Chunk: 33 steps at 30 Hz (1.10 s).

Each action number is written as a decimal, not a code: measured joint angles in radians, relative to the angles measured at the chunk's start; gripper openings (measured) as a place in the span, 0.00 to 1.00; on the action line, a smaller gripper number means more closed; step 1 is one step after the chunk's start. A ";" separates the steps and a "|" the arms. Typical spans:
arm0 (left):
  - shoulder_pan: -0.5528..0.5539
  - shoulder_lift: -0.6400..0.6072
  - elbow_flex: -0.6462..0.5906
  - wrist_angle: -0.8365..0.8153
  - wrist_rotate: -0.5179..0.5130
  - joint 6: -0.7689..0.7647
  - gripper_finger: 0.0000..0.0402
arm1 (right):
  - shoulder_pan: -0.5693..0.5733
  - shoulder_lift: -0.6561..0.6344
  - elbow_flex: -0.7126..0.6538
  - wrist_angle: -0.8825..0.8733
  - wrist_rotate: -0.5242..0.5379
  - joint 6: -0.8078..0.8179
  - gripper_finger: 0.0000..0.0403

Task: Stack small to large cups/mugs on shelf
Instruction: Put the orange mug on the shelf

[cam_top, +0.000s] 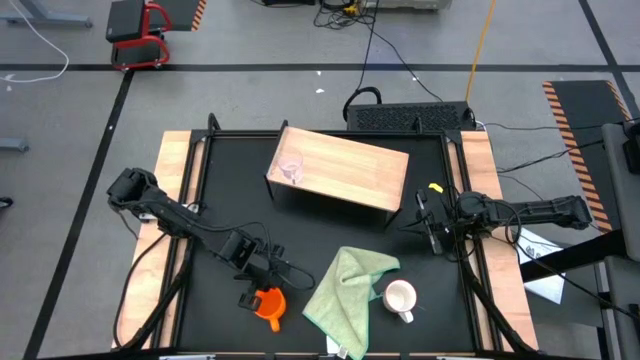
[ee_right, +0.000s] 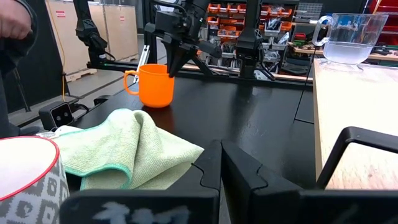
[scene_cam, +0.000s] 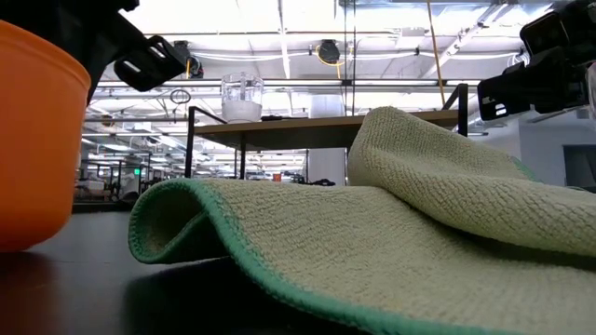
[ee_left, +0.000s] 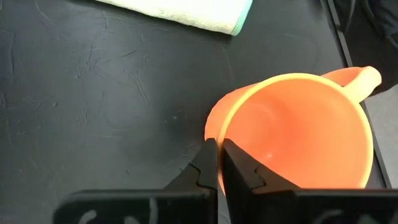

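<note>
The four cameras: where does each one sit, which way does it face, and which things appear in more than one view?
High view: above the table, looking straight down; shows both arms, the shelf and the white mug.
Low view: at tabletop height, looking level across the green cloth; parts of both arms hang above.
Left wrist view: looks down past the left pincer, shut on the orange mug rim.
Right wrist view: looks level across the table past the shut right pincer.
Shared: orange mug, cloth and glass cup appear in the high, low and right wrist views.

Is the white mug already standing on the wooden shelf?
No, the white mug stands on the black tabletop beside the green cloth, while only the glass cup is on the shelf.
</note>
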 joint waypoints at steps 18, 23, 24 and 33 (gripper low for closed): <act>0.000 0.000 0.000 0.001 -0.016 0.071 0.01 | 0.000 0.000 0.000 -0.008 0.000 0.000 0.00; 0.000 0.000 0.000 -0.001 -0.017 0.082 0.01 | 0.000 0.000 0.000 -0.008 0.000 0.000 0.00; 0.000 0.000 0.000 -0.001 -0.017 0.088 0.01 | 0.000 0.000 0.000 -0.008 0.000 0.000 0.00; 0.000 -0.002 0.000 -0.001 -0.048 0.141 0.01 | 0.000 0.000 0.000 -0.008 0.000 0.000 0.00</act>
